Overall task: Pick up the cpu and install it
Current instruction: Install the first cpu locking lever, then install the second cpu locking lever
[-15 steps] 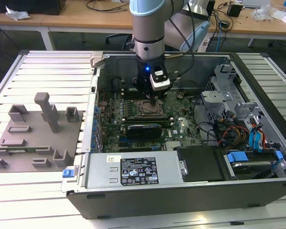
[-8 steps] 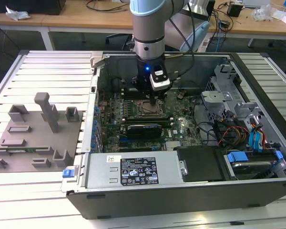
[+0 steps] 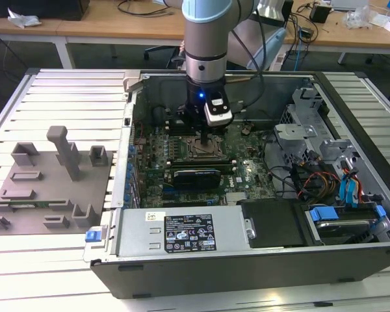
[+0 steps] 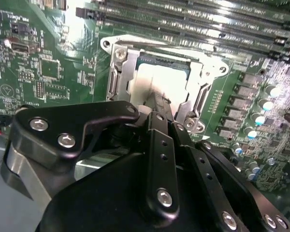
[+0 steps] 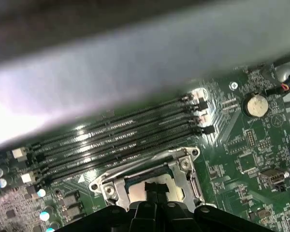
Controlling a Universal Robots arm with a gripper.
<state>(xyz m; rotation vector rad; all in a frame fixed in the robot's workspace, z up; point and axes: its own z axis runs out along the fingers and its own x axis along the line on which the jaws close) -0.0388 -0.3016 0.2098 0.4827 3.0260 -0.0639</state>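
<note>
Hanging over the socket [image 4: 117, 72]: the gripper [image 4: 160, 104], black, bolted links spreading wide behind it. Tips drawn together, no gap to speak of between them, ending against the pale top of the cpu [image 4: 154, 77]. Clamped on nothing; the tips only meet the chip's face.

Lying flat inside the socket, the cpu, framed on all sides by the metal bracket, silvery top and darker rim showing past the gripper. Seen likewise in the first wrist view: gripper [image 5: 152, 189] closed over the cpu [image 5: 159, 180], socket [image 5: 183, 169] around both.

Just beyond the socket, a bank of long dark memory slots [image 5: 121, 140], running parallel to one socket edge, unfilled. Beside the socket on another side, a row of small capacitors [image 4: 261, 104]. Farther from the socket on the green board [image 3: 175, 140], a round coin cell [image 5: 254, 105].

Standing upright above the socket in the exterior view, the arm [image 3: 208, 39], with the gripper [image 3: 205, 140] down at the socket [image 3: 196, 148]. Around the socket, the open case [image 3: 247, 260]. Nearer the camera than the socket, a grey box [image 3: 182, 233] with a white label. To the exterior view's right of the socket, a drive cage [image 3: 312, 130] with coloured cables below it. Well to the exterior view's left of the socket, outside the case, a grey fixture [image 3: 52, 175] on the slatted table [image 3: 65, 91]. Far behind the socket, wooden desks [image 3: 117, 26].
</note>
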